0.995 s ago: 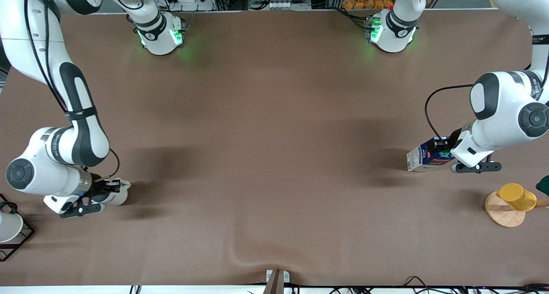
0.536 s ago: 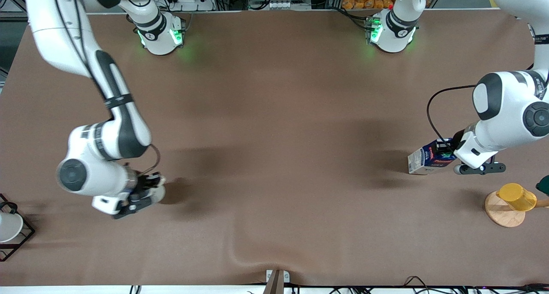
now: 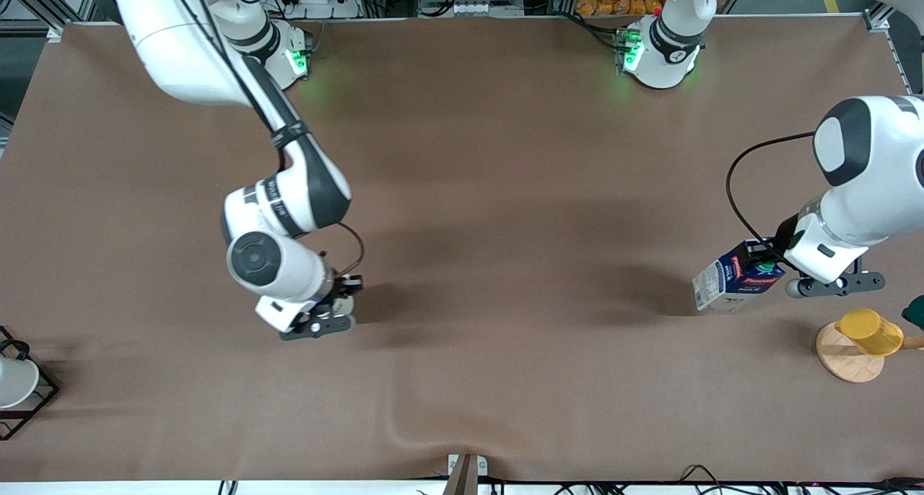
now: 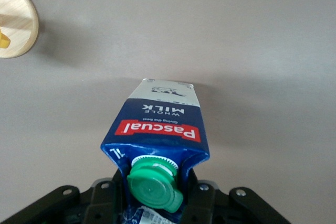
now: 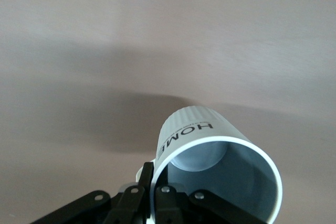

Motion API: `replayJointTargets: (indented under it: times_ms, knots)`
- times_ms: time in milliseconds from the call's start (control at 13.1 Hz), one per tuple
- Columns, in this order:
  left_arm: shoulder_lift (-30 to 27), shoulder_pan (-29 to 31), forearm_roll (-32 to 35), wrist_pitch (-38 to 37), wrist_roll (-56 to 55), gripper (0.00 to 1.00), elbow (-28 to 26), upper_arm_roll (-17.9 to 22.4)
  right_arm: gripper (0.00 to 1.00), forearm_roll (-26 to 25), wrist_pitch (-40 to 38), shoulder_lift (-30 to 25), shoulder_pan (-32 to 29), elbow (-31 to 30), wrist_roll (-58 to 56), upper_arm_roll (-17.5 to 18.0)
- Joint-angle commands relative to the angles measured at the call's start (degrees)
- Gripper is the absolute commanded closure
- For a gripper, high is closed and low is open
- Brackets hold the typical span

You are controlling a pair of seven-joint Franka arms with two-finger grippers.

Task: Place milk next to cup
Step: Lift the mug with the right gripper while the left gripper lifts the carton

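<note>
Two Franka arms work over a brown-covered table (image 3: pixel 476 192), each with something in its grasp.

The left gripper (image 3: pixel 766 258), at the left arm's end of the table, is closed on the gabled top of the milk (image 3: pixel 736 277), its fingers (image 4: pixel 202 203) pinching either side of the round green cap (image 4: pixel 154 184). The dark blue carton hangs tilted just above the cloth, its whitish base pointing toward the middle of the table. From the left wrist view the red band reads "Pascual" in white, with "WHOLE MILK" and a smaller line, too fine to read, printed below it, and "1L" near the shoulder; a small cow drawing sits on the pale lower panel.

The right gripper (image 3: pixel 333 309), toward the right arm's end of the table, is clamped on the rim of the cup (image 5: pixel 215 166), one finger (image 5: pixel 144 184) outside the wall and the other inside. The ribbed cream-white mug is held off the cloth, its mouth facing the right wrist camera, and carries the word "HOME" in dark capitals under its rim. In the front view the mug is almost hidden beneath the arm.

Milk and cup are well apart. Near the milk, closer to the front camera, a yellow cup (image 3: pixel 870 331) hangs on a wooden mug stand. A white cup (image 3: pixel 14 381) in a black wire rack (image 3: pixel 36 401) stands at the table's edge past the right arm.
</note>
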Motion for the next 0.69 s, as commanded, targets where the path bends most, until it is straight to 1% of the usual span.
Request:
replayJointTargets:
  times_ms: [0,153,306,536,612]
  knots:
    - [-0.87,0.12,0.22,-4.51,-2.33,0.72,3.45,-1.77,1.0,0.09,1.37,0.41,3.1,0.98,4.32,-0.22]
    - [-0.87,0.11,0.22,-6.89,-3.91,0.72,5.3,-2.91,1.0,0.26,2.16,0.59,3.63,0.98,2.59,-0.14]
    - [-1.05,0.11,0.31,-8.74,-7.77,0.7,5.57,-3.88,1.0,-0.44,5.48,1.11,7.13,0.98,-0.23,-0.31]
    - [-0.96,-0.59,0.84,-8.92,-9.11,0.71,6.71,-4.93,1.0,-0.27,10.85,2.61,9.69,0.98,0.55,-0.31]
    - [-1.05,-0.59,0.92,-8.92,-9.11,0.71,6.8,-5.03,1.0,-0.01,11.48,2.96,10.65,0.98,1.42,-0.31]
